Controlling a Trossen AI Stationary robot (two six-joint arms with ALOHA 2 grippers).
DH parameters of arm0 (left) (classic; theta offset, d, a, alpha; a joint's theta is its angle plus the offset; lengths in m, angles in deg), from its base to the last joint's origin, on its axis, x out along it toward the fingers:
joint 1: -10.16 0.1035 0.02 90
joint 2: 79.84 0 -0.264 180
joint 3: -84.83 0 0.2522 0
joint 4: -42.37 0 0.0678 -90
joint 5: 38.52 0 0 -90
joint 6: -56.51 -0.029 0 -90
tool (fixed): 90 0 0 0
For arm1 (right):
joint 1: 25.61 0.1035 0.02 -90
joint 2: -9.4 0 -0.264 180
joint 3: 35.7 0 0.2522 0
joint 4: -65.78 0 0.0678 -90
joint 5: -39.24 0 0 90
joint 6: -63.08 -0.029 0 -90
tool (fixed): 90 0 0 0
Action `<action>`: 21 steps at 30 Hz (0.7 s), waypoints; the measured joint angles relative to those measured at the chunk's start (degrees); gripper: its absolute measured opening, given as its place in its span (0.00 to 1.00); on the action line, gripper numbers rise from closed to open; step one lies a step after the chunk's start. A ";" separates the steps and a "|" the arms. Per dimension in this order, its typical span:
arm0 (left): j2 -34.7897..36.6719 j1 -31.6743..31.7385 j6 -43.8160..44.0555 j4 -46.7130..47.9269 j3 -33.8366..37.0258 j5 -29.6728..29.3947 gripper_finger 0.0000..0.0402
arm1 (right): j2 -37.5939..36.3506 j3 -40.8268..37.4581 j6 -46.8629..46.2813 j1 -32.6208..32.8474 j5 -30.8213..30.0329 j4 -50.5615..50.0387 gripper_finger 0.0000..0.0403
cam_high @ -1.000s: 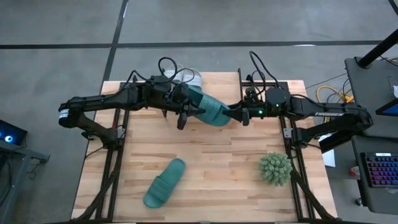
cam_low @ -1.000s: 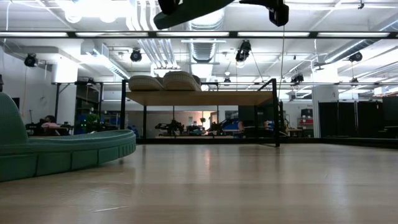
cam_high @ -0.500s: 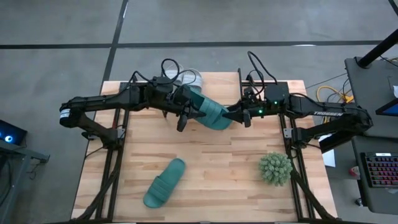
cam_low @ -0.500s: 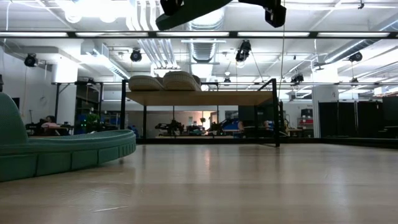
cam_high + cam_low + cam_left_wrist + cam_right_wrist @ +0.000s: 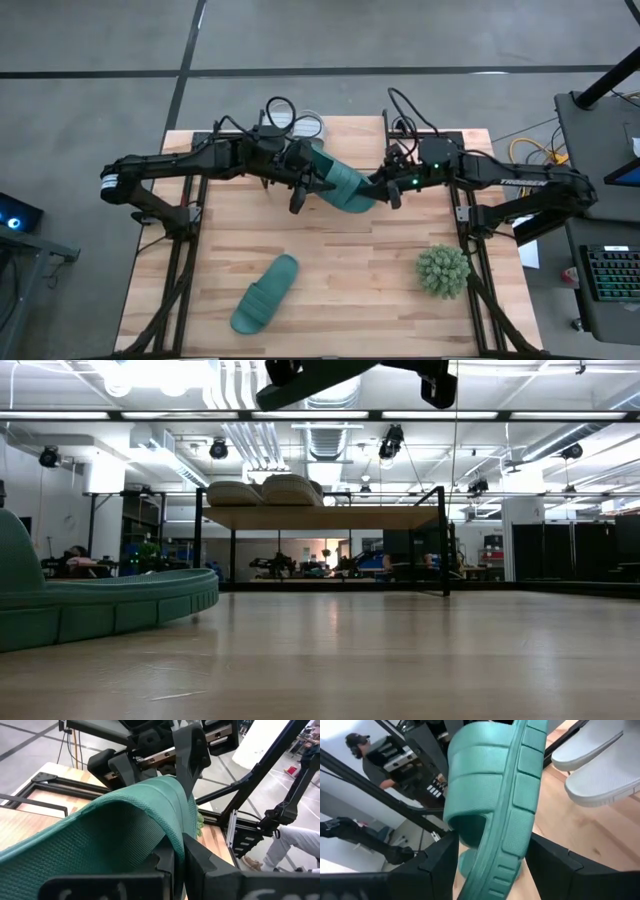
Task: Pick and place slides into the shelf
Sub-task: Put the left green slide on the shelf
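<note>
A teal slide point(image 5: 338, 181) hangs in the air between both arms, above the table's far middle. My left gripper point(image 5: 296, 190) is shut on its left end and my right gripper point(image 5: 385, 187) is closing around its right end. In the low view the slide point(image 5: 312, 374) shows at the top edge. A second teal slide point(image 5: 265, 293) lies sole down near the table's near edge. The grey-white pair point(image 5: 265, 492) rests on the shelf point(image 5: 320, 518), which stands at the table's far side. My left gripper pinches the teal slide's sole edge point(image 5: 176, 822) between its two fingers point(image 5: 197, 857), coming level from the table's left. The slide is lifted clear. My right gripper is around the slide's other end, by the ribbed strap point(image 5: 470, 785). One finger point(image 5: 440, 857) stands on the strap side and the other point(image 5: 550, 855) on the underside. It comes level from the table's right.
A spiky green plant ball point(image 5: 442, 270) sits near the table's right near corner. Cables loop over both wrists above the shelf. Bare wood lies between the held slide and the loose slide. A person stands in the room beyond, seen in the right wrist view.
The left gripper has stayed shut on the teal slide, and the right one is closing around it. The slide has sunk slightly in the low view, and the left gripper has drifted a little toward the table's right.
</note>
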 joint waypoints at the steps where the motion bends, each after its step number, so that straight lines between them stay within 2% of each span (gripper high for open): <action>1: 0.00 0.00 0.00 0.00 0.00 0.00 0.00 | 0.14 0.00 0.00 0.00 0.00 -0.10 0.52; 7: 0.00 -0.13 0.07 0.00 -0.31 -0.04 0.00 | 0.89 0.00 0.15 -0.18 -0.02 -0.04 0.49; 11: 0.00 -0.12 0.13 -0.04 -0.31 -0.07 0.00 | 0.89 0.00 0.33 -0.46 -0.24 -0.24 0.37; 16: 0.00 -0.17 0.20 -0.49 -0.31 -0.10 0.00 | 0.87 -0.03 1.19 -0.52 -0.75 -0.53 0.12; 21: 0.02 -0.17 0.22 -1.01 -0.31 -0.09 0.00 | 0.84 -0.04 2.40 -0.50 -0.68 -0.57 0.10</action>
